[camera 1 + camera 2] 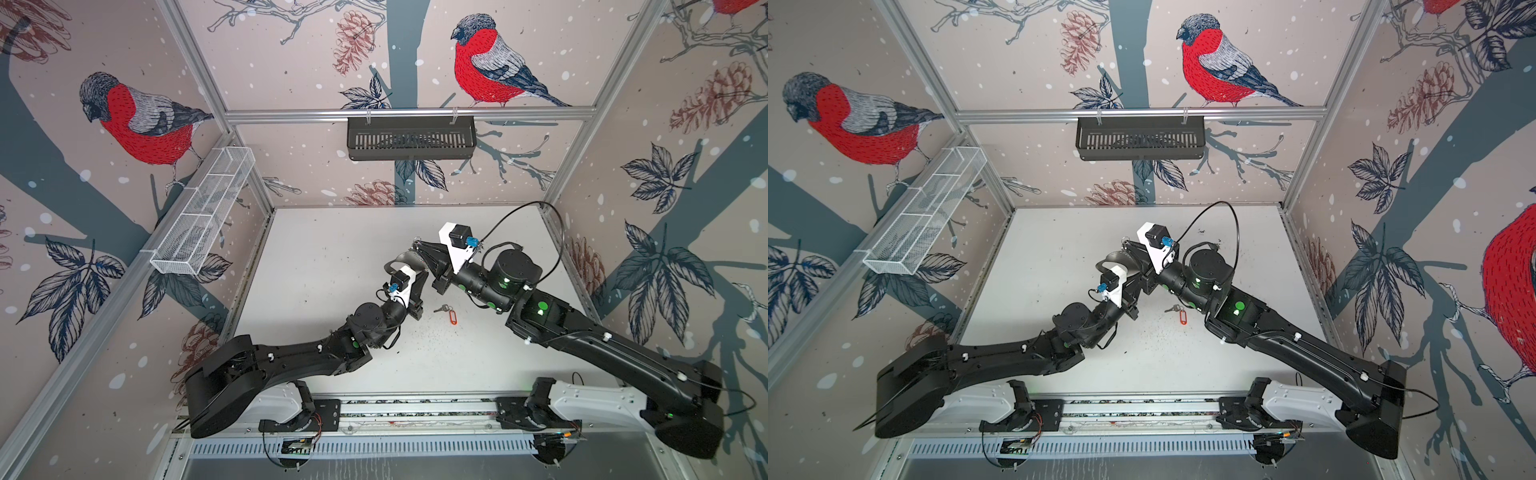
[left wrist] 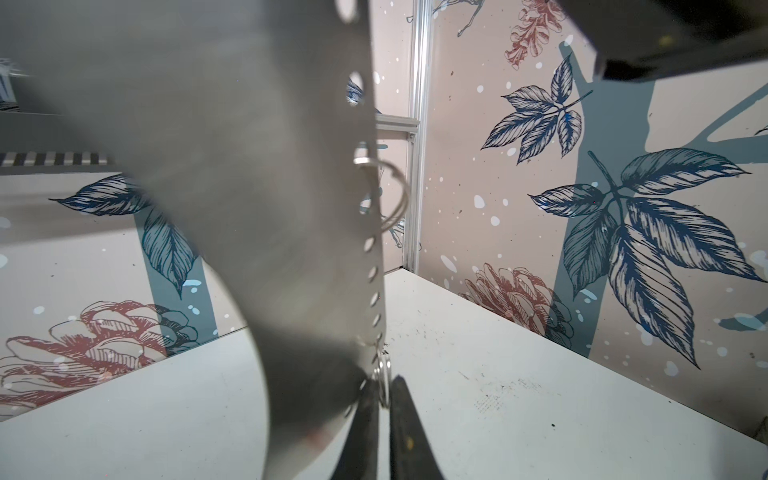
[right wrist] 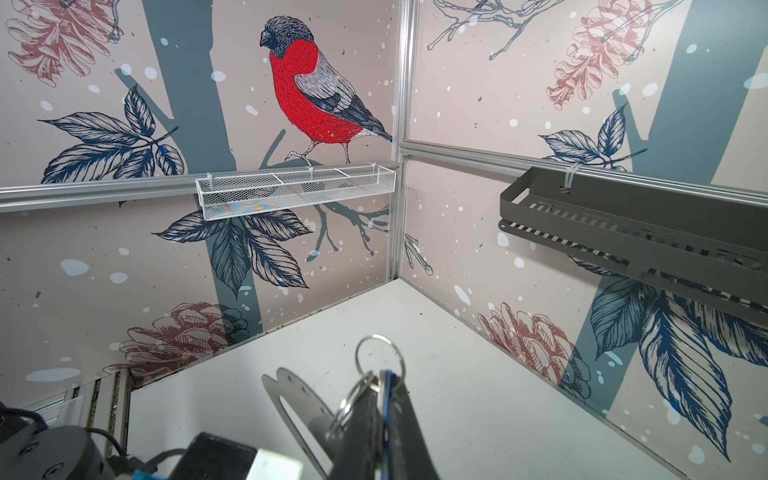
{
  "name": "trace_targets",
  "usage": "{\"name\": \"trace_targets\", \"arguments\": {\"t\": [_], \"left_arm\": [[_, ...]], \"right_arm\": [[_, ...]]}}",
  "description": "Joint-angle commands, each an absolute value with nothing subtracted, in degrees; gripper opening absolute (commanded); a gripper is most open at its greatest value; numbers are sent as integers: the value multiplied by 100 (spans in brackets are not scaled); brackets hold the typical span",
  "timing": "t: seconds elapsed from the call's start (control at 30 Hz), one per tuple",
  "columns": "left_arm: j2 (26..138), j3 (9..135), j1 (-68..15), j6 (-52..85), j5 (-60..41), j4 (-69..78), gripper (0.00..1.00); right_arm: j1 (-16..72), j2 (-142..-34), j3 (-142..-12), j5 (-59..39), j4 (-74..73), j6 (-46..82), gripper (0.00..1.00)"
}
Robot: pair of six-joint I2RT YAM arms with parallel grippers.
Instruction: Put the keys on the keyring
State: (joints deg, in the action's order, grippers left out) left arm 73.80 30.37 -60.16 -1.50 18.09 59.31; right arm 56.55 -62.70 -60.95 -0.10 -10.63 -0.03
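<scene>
Left jaws pinch a ring on the keyring. Right jaws pinch, it seems, the blue-tagged keys. Red-tagged keys lie on the bench.

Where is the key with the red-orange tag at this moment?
In both top views the red-tagged key lies flat on the white table, near its middle, in the gap between the left arm and the right arm.

Black arms, white bases, green lights, looping cables, perhaps blue connectors
</scene>
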Motion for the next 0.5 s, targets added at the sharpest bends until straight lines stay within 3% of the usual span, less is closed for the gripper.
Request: {"name": "trace_targets", "arguments": {"t": [0.0,0.47], "left_arm": [[7339,3032,-6021,-141,1998,6119,8],[7150,2814,-6016,-259,1934,6158,0]], "right_arm": [[5684,-6235,-6091,65,-1365,9,0],[5679,-6249,-6132,517,-1363,88,0]]}}
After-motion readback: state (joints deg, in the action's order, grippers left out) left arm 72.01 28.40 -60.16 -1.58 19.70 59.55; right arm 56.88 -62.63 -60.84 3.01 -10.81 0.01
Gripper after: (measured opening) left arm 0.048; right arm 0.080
